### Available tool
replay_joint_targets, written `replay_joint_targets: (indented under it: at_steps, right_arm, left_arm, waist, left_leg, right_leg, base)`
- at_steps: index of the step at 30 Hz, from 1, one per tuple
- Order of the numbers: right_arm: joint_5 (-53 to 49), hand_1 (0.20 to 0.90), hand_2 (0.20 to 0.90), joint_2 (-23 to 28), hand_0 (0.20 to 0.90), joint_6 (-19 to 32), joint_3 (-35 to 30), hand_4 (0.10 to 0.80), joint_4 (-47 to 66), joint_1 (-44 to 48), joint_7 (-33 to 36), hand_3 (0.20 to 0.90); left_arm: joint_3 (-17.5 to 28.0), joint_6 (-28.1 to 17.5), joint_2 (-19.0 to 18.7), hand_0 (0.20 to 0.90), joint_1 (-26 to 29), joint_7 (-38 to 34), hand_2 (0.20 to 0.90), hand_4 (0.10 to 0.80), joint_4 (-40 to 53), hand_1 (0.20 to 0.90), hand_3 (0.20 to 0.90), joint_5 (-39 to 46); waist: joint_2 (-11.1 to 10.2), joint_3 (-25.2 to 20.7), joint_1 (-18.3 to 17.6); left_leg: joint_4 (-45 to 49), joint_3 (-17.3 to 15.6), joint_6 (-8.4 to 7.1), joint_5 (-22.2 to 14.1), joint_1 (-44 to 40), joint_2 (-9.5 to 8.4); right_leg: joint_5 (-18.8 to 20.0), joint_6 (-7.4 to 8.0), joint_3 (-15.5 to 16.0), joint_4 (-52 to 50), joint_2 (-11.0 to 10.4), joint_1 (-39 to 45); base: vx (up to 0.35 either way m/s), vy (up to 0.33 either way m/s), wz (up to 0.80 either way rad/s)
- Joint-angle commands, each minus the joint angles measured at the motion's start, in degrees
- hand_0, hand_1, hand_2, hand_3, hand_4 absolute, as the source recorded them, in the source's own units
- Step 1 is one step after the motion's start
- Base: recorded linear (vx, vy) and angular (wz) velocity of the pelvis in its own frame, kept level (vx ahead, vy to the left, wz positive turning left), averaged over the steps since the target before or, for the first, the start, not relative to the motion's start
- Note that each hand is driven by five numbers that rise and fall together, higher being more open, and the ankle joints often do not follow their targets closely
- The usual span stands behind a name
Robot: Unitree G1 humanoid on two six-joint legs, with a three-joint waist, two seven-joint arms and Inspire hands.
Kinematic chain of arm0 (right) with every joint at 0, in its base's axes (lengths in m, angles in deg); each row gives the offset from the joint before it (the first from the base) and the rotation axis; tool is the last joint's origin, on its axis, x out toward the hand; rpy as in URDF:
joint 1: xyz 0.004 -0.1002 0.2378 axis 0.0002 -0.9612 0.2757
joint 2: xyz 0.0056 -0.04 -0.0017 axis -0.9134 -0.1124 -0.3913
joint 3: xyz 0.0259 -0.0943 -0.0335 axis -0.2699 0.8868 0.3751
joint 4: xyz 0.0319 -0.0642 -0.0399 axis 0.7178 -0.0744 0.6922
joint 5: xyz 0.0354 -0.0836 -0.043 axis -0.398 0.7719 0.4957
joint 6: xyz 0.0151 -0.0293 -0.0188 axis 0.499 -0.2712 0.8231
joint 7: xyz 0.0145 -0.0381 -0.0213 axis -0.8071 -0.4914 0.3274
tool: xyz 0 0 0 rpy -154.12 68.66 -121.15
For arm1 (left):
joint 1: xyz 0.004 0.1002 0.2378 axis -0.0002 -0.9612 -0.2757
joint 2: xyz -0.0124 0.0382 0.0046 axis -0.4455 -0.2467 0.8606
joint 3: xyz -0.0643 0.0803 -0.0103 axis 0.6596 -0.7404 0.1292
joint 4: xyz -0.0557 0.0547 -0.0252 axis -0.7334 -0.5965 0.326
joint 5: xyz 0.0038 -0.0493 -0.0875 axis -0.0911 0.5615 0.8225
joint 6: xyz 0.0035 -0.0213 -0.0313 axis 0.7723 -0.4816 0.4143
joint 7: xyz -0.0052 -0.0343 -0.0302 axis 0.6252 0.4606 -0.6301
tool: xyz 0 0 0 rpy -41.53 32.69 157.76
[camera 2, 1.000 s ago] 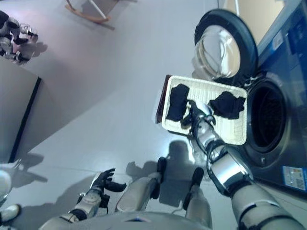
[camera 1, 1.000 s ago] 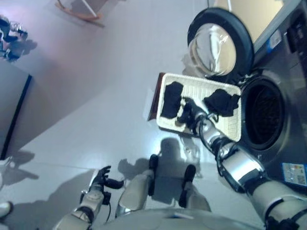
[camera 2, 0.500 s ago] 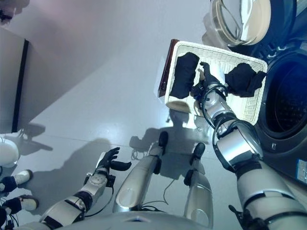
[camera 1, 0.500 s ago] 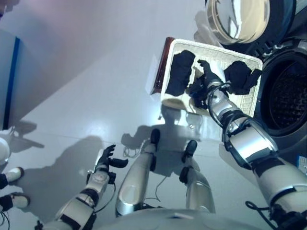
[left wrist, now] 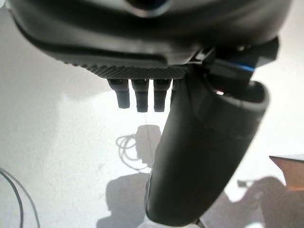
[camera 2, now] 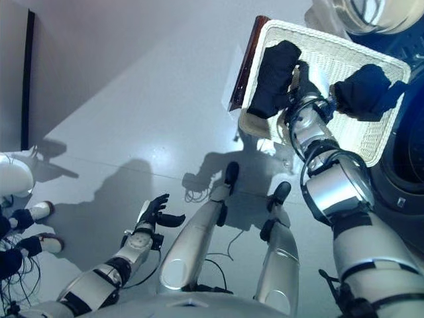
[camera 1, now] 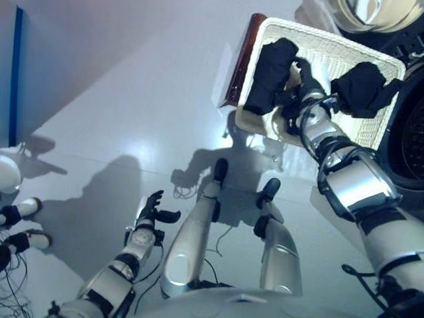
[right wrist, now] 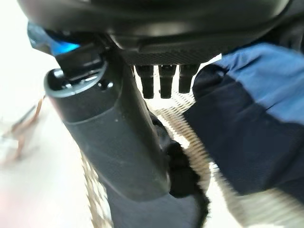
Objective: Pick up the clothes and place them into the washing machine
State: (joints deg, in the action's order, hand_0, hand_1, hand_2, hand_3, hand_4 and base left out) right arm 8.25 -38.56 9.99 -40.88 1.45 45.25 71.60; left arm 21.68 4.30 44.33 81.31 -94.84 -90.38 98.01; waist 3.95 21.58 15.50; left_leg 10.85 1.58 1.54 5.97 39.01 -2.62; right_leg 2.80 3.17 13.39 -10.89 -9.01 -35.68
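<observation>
A white wicker basket (camera 1: 341, 48) rests on a dark brown box (camera 1: 242, 61) beside the washing machine (camera 1: 412, 142). A long dark garment (camera 1: 273, 74) lies at the basket's left end. A bunched dark garment (camera 1: 366, 87) lies at its right end, by the drum. My right hand (camera 1: 306, 83) is inside the basket between the two garments, fingers straight. In the right wrist view its thumb (right wrist: 111, 128) touches a dark bit of cloth (right wrist: 183, 178), and a dark blue garment (right wrist: 247, 142) lies beside it. My left hand (camera 1: 154, 213) hangs open and empty low over the floor.
The machine's round door (camera 1: 374, 10) stands open above the basket. A person's feet (camera 1: 16, 213) and a white round object (camera 1: 6, 173) are at the left edge. A dark upright edge (camera 1: 14, 73) stands at the far left. Pale floor spreads between.
The camera has tilted, so the whole picture has shifted. My right hand has reached a little deeper into the basket between the garments. My left hand has come a little lower.
</observation>
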Motion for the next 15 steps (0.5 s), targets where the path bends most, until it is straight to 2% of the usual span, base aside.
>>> replay_joint_targets:
  at_steps: [1, 2, 5, 9, 12, 15]
  right_arm:
    - [-13.17, 0.9, 0.9, 3.87, 0.9, 6.93, -2.43, 0.8, 1.51, 7.2, 1.33, 0.9]
    - [-13.19, 0.9, 0.9, 3.89, 0.9, 6.94, -2.45, 0.8, 1.51, 7.18, 1.31, 0.9]
    - [-27.21, 0.9, 0.9, 3.24, 0.9, 9.19, -7.79, 0.8, 3.33, 7.45, -0.67, 0.9]
    - [-38.89, 0.9, 0.9, 3.42, 0.9, 10.98, -11.93, 0.8, 2.89, 7.95, -3.85, 0.9]
    - [-43.86, 0.9, 0.9, 2.56, 0.9, 11.6, -13.05, 0.8, 3.26, 7.88, -5.48, 0.9]
    - [-44.51, 0.9, 0.9, 2.22, 0.9, 11.49, -12.76, 0.8, 2.35, 8.65, -5.79, 0.9]
  left_arm:
    - [-0.95, -0.75, -0.75, 0.9, -1.4, -1.79, 0.9, 0.8, -1.96, 0.9, 0.9, 2.62]
    - [-0.97, -0.75, -0.76, 0.9, -1.4, -1.78, 0.9, 0.8, -1.96, 0.9, 0.9, 2.63]
    - [-1.81, -0.9, -0.59, 0.9, -1.59, -1.71, 0.9, 0.8, -1.68, 0.9, 0.9, 2.57]
    - [-2.63, -1.11, -0.44, 0.9, -2.23, -1.2, 0.9, 0.8, -0.87, 0.9, 0.9, 2.18]
    - [-3.08, -0.83, -0.31, 0.9, -2.02, -0.76, 0.9, 0.8, -1.15, 0.9, 0.9, 1.76]
    - [-3.19, -0.66, -0.38, 0.9, -2.26, -0.37, 0.9, 0.8, -1.37, 0.9, 0.9, 1.5]
  waist:
    - [2.46, -0.18, 1.33]
    - [2.44, -0.2, 1.35]
    - [3.06, -0.15, 1.69]
    - [3.93, -0.18, 2.63]
    - [4.25, -0.27, 2.88]
    - [4.45, -0.61, 3.3]
  left_leg:
    - [2.79, -0.28, -2.55, -2.55, 2.81, -3.33]
    - [2.8, -0.28, -2.55, -2.55, 2.83, -3.33]
    - [3.29, -0.08, -2.55, -3.01, 3.72, -3.64]
    - [3.73, 0.25, -2.55, -3.44, 4.33, -4.23]
    - [3.77, 0.42, -2.77, -3.44, 4.51, -4.4]
    - [4.02, 0.63, -2.84, -3.58, 4.77, -4.69]
  right_leg:
    - [-6.66, 0.53, -1.12, -6.37, -0.21, 4.83]
    - [-6.67, 0.53, -1.13, -6.38, -0.21, 4.8]
    - [-7.47, 0.44, -1.19, -6.78, -0.51, 4.44]
    - [-8.06, 0.29, -0.9, -6.91, -0.83, 4.22]
    - [-8.2, 0.28, -0.72, -6.59, -0.9, 4.53]
    - [-8.5, 0.23, -0.39, -6.39, -0.97, 4.78]
  base:
    - [0.031, 0.023, 0.12]
    - [0.056, 0.02, 0.09]
    - [0.067, 0.01, 0.03]
    - [0.045, -0.003, 0.02]
    - [0.049, -0.016, 0.05]
    - [0.042, -0.013, 0.11]
